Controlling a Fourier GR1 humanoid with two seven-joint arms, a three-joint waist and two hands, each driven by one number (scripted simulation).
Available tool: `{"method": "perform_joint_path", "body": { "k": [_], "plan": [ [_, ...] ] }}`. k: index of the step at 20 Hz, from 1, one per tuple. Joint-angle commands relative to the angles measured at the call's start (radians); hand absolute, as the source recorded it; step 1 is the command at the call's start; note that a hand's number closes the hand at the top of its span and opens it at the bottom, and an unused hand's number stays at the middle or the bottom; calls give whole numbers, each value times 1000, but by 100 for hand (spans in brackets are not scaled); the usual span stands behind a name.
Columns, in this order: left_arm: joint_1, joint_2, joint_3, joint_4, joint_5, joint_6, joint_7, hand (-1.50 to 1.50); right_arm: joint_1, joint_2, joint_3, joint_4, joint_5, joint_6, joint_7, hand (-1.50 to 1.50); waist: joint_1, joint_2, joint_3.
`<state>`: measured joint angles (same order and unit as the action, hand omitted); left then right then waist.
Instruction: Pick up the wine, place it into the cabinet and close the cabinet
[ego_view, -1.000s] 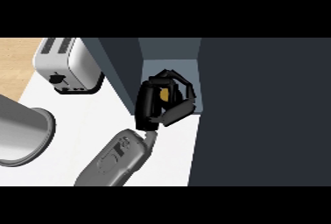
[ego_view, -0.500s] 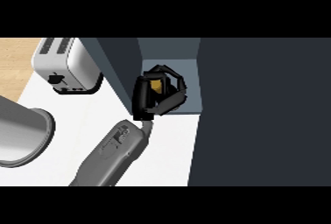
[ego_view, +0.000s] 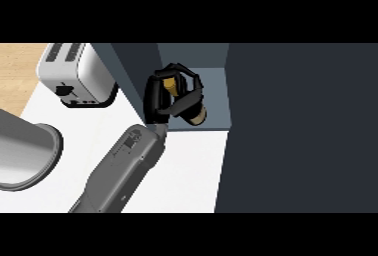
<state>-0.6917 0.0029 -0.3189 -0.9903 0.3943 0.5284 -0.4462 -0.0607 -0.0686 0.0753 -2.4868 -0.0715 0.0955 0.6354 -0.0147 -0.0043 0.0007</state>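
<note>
One hand showing: left hand, grey forearm running down-left from it. Black fingers curling round wine, clamping bottle. Wine sitting tilted within fingers, gold neck poking up-left past them, darker body hanging lower right. Bottle lying inside open cabinet compartment; contact with cabinet floor, cannot tell. Dark cabinet panel standing just right of fingers. Toaster sitting left of fingers on white surface
</note>
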Motion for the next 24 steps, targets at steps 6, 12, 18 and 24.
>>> {"method": "perform_joint_path", "body": {
  "k": [6,12,18,24],
  "plan": [
    [-121,-3,75,248,53,-60,-29,150,-12,13,4,-50,-58,-8,14,-150,-11,10,-1],
    [-165,12,118,321,23,-97,-8,150,1,6,-19,-111,-95,-15,82,-150,-5,7,-1],
    [-273,-3,86,424,55,-2,-86,150,100,28,14,-32,-75,52,-90,-150,-16,9,0],
    [-369,-3,158,584,61,-5,-180,150,9,33,15,-34,-58,13,3,-150,-23,13,-1]
  ]
}}
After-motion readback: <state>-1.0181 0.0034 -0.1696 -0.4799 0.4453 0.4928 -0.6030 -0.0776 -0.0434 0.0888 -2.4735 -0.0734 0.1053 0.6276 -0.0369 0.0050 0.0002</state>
